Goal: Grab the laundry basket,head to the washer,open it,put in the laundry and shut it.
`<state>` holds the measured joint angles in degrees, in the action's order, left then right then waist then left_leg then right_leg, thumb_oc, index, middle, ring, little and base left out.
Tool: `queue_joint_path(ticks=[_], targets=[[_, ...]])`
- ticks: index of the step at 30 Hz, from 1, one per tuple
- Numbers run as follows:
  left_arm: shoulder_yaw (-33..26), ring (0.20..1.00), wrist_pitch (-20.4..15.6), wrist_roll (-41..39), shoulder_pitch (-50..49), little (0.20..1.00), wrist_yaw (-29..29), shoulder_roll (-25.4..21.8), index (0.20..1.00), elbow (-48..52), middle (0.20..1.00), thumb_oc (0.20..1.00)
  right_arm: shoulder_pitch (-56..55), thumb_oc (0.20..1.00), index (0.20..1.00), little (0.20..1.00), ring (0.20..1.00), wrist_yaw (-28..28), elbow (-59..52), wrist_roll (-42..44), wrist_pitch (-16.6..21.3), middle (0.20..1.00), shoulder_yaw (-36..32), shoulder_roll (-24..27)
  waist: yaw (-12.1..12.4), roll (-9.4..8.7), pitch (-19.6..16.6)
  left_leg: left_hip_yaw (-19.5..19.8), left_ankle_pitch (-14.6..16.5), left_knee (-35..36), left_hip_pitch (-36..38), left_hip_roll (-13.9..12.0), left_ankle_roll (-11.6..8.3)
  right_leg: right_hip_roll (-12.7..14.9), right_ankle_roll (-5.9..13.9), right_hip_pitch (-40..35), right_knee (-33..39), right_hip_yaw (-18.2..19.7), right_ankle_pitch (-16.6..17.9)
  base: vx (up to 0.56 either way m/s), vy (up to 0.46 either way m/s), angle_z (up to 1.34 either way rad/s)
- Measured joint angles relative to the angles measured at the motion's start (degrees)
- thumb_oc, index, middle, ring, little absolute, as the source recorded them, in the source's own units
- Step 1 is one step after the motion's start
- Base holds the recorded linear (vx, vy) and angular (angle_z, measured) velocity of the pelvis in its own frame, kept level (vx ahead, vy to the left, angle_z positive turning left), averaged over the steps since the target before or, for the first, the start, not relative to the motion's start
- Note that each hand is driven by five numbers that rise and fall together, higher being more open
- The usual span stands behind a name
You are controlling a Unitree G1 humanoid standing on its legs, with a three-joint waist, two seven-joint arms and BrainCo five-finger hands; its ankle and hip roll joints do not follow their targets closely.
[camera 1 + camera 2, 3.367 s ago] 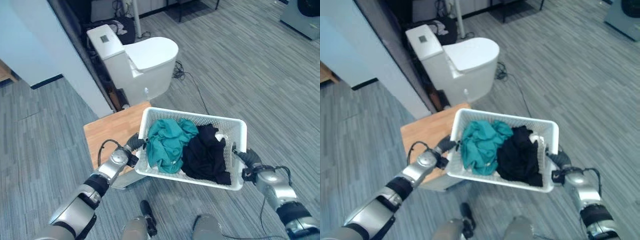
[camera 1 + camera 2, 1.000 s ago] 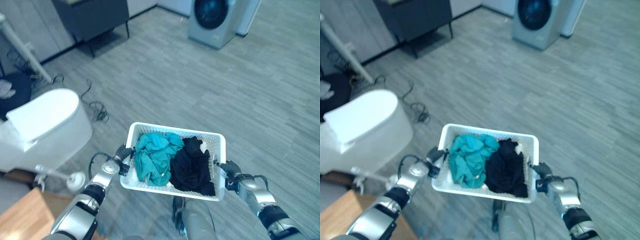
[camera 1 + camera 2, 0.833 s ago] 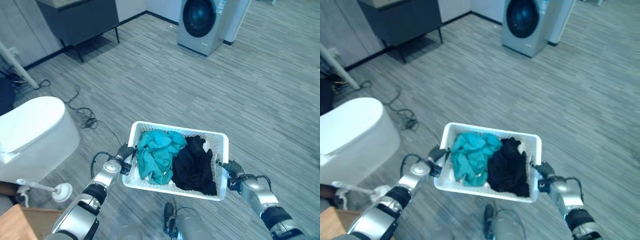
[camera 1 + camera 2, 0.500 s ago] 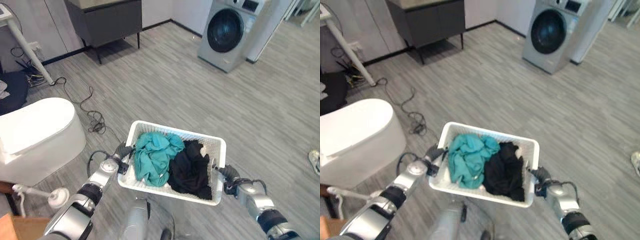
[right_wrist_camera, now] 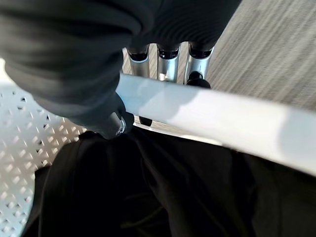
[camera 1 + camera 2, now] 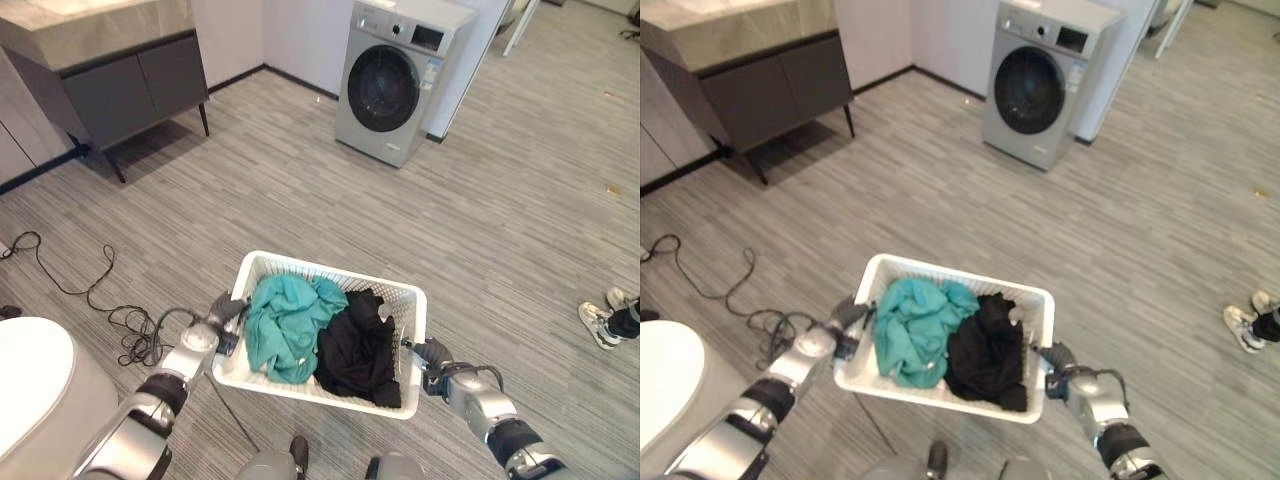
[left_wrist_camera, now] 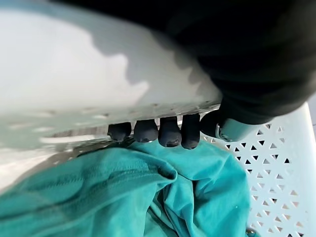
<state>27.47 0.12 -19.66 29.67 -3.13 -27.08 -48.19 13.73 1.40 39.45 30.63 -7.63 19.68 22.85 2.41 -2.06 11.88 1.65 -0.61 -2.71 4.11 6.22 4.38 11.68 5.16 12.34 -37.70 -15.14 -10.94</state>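
While the left hand [image 6: 222,318] and right hand [image 6: 432,356] curl round its end rims, the white perforated laundry basket [image 6: 412,325] hangs between them, holding teal cloth [image 6: 283,322] left, black cloth [image 6: 358,348] right; the washer [image 6: 393,78] stands far ahead, door closed.

baskets: 1 [image 6: 412,318] | garments: 2 [image 6: 284,320] | washers: 1 [image 6: 385,85]

No text, number or sign can be read. The silver-grey front-loading washing machine [image 6: 393,80] carries a small pale label [image 6: 432,71] beside its round dark door and a dark control panel [image 6: 427,38] on top, but whatever is printed there is too small to tell.
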Motion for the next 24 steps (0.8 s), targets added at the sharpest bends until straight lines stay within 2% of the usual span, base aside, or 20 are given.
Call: queue_joint_path(ticks=[2, 3, 4, 5, 7, 10, 11, 12, 13, 14, 15, 16, 17, 18, 19, 20, 21, 22, 23, 24], targets=[[0.0, 0.2, 0.1, 0.0, 0.0, 0.2, 0.0, 1.2, 0.2, -0.5, 0.2, 0.2, -0.4, 0.2, 0.2, 0.2, 0.2, -0.2, 0.0, 0.0, 0.0, 0.2, -0.6, 0.8, -0.7, 1.31, 0.2, 1.2, 1.6, -0.1, 2.3, -0.2, -2.39, -2.9, -0.81, 0.8, 14.5, -1.1, 1.5, 0.49, -0.213, 0.4], [0.0, 0.2, 0.2, 0.1, 0.0, 0.2, 0.0, 2.0, 0.2, -0.7, 0.2, 0.2, -1.2, 0.2, 0.2, 0.2, 0.2, -0.2, -0.3, 0.1, 0.0, 0.2, -1.2, 1.1, -1.6, 1.62, 0.2, 1.5, 2.4, -0.1, 3.6, 0.4, -3.6, -5.2, -0.88, 1.4, 25.0, 1.0, 5.1, 0.33, -0.119, 0.38], [0.2, 0.2, 0.1, 0.3, 0.0, 0.2, 0.1, 2.5, 0.2, -1.0, 0.2, 0.2, -1.4, 0.2, 0.2, 0.2, 0.2, -0.2, -0.2, 0.1, 0.0, 0.2, -1.3, 1.3, -2.1, 1.56, 0.2, 1.1, 2.8, 0.0, 4.6, 0.8, -3.93, -5.2, -1.94, 3.1, 28.0, 2.3, 7.6, 0.46, -0.179, 0.57], [-0.1, 0.2, 0.1, 0.6, 0.0, 0.2, 0.0, 3.7, 0.2, -1.4, 0.2, 0.2, -2.5, 0.2, 0.2, 0.2, 0.2, -0.4, -0.7, 0.1, 0.0, 0.2, -2.3, 1.8, -3.3, 1.92, 0.1, 1.9, 3.8, -0.6, 5.3, 1.4, -5.19, -6.3, -1.3, 4.7, 32.0, 6.1, 10.3, 0.14, -0.059, 0.42], [0.2, 0.2, 0.2, 1.8, -0.5, 0.2, 0.0, 5.0, 0.2, -2.7, 0.2, 0.2, -3.0, 0.2, 0.2, 0.2, 0.2, -0.4, -0.5, 0.1, -0.2, 0.2, -2.7, 2.4, -3.6, 2.52, 0.4, 0.7, 4.0, -0.4, 9.1, 2.9, -5.37, -7.6, -6.25, 6.5, 35.5, 6.9, 15.4, 0.49, -0.227, 0.29], [0.3, 0.2, -0.1, 3.1, -1.5, 0.2, 0.5, 7.0, 0.2, -3.6, 0.2, 0.2, -4.8, 0.2, 0.2, 0.2, 0.2, -0.5, -0.3, 0.1, -0.2, 0.2, -3.2, 3.3, -5.1, 2.78, -0.4, 1.1, 5.6, -0.8, 14.1, 3.6, -7.78, -7.4, -7.25, 6.4, 31.8, 4.4, 14.9, 0.65, -0.365, 0.55], [0.3, 0.2, -0.1, 4.2, -1.9, 0.2, 1.0, 7.3, 0.2, -3.6, 0.2, 0.2, -5.6, 0.2, 0.2, 0.2, 0.2, -0.7, -0.3, 0.1, -0.3, 0.2, -3.2, 3.6, -4.9, 1.1, -1.5, 0.8, 6.6, -1.7, 16.3, 4.8, -9.07, -6.8, -8.64, 3.7, 32.2, 3.6, 13.1, 0.55, -0.36, 0.49], [0.1, 0.2, -0.1, 4.5, -2.4, 0.2, 1.1, 7.9, 0.2, -3.9, 0.2, 0.2, -5.7, 0.2, 0.2, 0.2, 0.2, -1.2, -0.2, 0.1, -0.3, 0.2, -3.2, 4.2, -4.9, 1.48, -2.3, 1.1, 7.7, -2.5, 17.6, 4.5, -9.62, -7.4, -9.36, 2.6, 32.2, 4.0, 16.6, 0.53, -0.396, 0.32], [0.1, 0.2, -0.1, 4.5, -3.7, 0.2, 1.1, 8.7, 0.2, -3.9, 0.2, 0.2, -5.6, 0.2, 0.2, 0.2, 0.2, -1.2, -0.1, 0.1, -0.4, 0.2, -3.3, 5.1, -4.8, 3.98, -3.6, 0.7, 9.4, -6.4, 17.6, 2.6, -10.56, -8.6, -9.34, 1.8, 30.2, 3.6, 17.3, 0.39, -0.447, 0.07], [-0.7, 0.2, -0.1, 4.5, -4.5, 0.2, 1.2, 9.4, 0.2, -4.5, 0.2, 0.2, -5.2, 0.2, 0.2, 0.2, 0.2, -1.5, 0.0, 0.1, -0.3, 0.2, -3.2, 5.4, -4.4, 5.26, -4.2, 0.0, 8.6, -14.2, 15.2, 1.1, -11.11, -10.7, -11.74, -0.6, 29.9, 3.6, 18.1, 0.38, -0.447, -0.12], [-1.5, 0.2, -0.1, 4.4, -5.1, 0.2, 1.1, 9.7, 0.2, -4.4, 0.2, 0.2, -5.1, 0.2, 0.2, 0.2, 0.2, -1.5, 0.0, 0.1, -0.4, 0.2, -3.2, 5.5, -3.6, 5.72, -4.6, -2.0, 6.8, -22.6, 11.9, -0.2, -9.21, -12.6, -13.18, -1.8, 29.9, 3.3, 17.1, 0.32, -0.469, -0.19], [-1.6, 0.2, -0.1, 4.3, -5.1, 0.2, 1.3, 8.8, 0.2, -3.0, 0.2, 0.2, -4.7, 0.2, 0.2, 0.2, 0.2, -1.5, -0.4, 0.1, -0.4, 0.2, -3.0, 5.7, -3.1, 6.03, -4.7, -5.5, 0.3, -38.9, 3.9, -3.9, -6.36, -14.3, -13.26, -4.0, 30.6, 3.6, 15.2, 0.21, -0.347, -0.25], [-1.7, 0.2, -0.3, 4.3, -5.3, 0.2, 1.3, 8.1, 0.2, -2.1, 0.2, 0.2, -4.3, 0.2, 0.2, 0.2, 0.2, -1.5, -0.4, 0.1, -0.4, 0.2, -2.9, 5.3, -2.5, 5.66, -4.7, -5.8, 2.5, -43.8, 1.0, -5.9, -5.61, -15.6, -13.19, -5.4, 30.8, 4.4, 15.0, 0.3, -0.498, -0.07], [-1.9, 0.2, -0.5, 4.3, -4.9, 0.2, 1.4, 6.2, 0.2, -0.6, 0.2, 0.2, -3.9, 0.2, 0.2, 0.2, 0.2, -1.6, -0.9, 0.1, 0.0, 0.2, -2.8, 4.4, -2.3, 3.18, -4.5, -4.9, 2.5, -48.5, -4.9, -8.3, -4.43, -16.7, -15.88, -7.5, 30.8, 5.0, 11.7, 0.28, -0.455, -0.08], [-1.6, 0.2, -0.6, 4.0, -4.9, 0.2, 1.4, 5.2, 0.2, 0.7, 0.2, 0.2, -3.6, 0.2, 0.2, 0.2, 0.2, -1.6, -1.2, 0.2, 0.0, 0.2, -2.8, 4.2, -2.3, 1.8, -4.3, -5.1, 2.3, -52.6, -8.1, -10.2, -2.94, -16.9, -15.23, -8.0, 30.8, 5.2, 12.2, 0.27, -0.355, -0.13], [-1.6, 0.2, -0.6, 3.5, -4.8, 0.2, 1.6, 3.4, 0.2, 1.7, 0.2, 0.2, -2.3, 0.2, 0.2, 0.2, 0.2, -1.4, -1.4, 0.2, 0.2, 0.2, -2.7, 3.4, -1.3, -0.91, -3.9, -4.5, 2.6, -56.5, -14.6, -12.9, -2.3, -17.7, -17.65, -9.9, 31.1, 6.8, 10.4, 0.29, -0.251, -0.35], [-1.3, 0.2, -0.6, 2.1, -4.2, 0.2, 1.5, 2.8, 0.2, 2.2, 0.2, 0.2, -1.0, 0.2, 0.2, 0.2, 0.2, -0.8, -1.6, 0.2, 0.2, 0.2, -2.8, 3.3, -1.2, -2.84, -2.6, -4.4, 4.2, -58.0, -18.9, -14.6, -2.06, -17.7, -14.98, -12.2, 32.1, 8.3, 10.1, 0.2, -0.122, -0.5], [-1.5, 0.2, -0.6, 1.9, -4.2, 0.2, 1.5, 2.4, 0.2, 2.1, 0.2, 0.2, -0.2, 0.2, 0.2, 0.2, 0.2, -0.2, -1.6, 0.2, 0.2, 0.2, -2.7, 3.0, -0.5, -3.49, -2.2, -3.9, 5.1, -56.5, -21.2, -14.6, -2.7, -17.8, -15.17, -13.4, 32.4, 9.0, 10.0, 0.51, -0.05, -0.52], [-1.5, 0.2, -0.4, 1.6, -4.2, 0.2, 1.5, 2.3, 0.2, 2.0, 0.2, 0.2, 0.3, 0.2, 0.2, 0.2, 0.2, -0.2, -1.6, 0.2, 0.2, 0.2, -2.7, 3.2, -0.4, -4.08, -1.9, -3.5, 4.9, -53.1, -22.7, -14.2, -3.43, -17.6, -13.89, -15.3, 33.3, 9.5, 9.9, 0.4, -0.004, -0.37], [-1.2, 0.2, -0.3, 1.6, -3.9, 0.2, 1.7, 2.6, 0.2, 2.1, 0.2, 0.2, 0.0, 0.2, 0.2, 0.2, 0.2, 0.1, -2.5, 0.2, 0.1, 0.2, -2.5, 4.0, -0.2, -3.97, -1.6, -2.9, 6.3, -48.7, -25.6, -11.4, -4.65, -17.5, -13.24, -18.4, 35.3, 10.9, 7.7, 0.55, -0.006, -0.23]])
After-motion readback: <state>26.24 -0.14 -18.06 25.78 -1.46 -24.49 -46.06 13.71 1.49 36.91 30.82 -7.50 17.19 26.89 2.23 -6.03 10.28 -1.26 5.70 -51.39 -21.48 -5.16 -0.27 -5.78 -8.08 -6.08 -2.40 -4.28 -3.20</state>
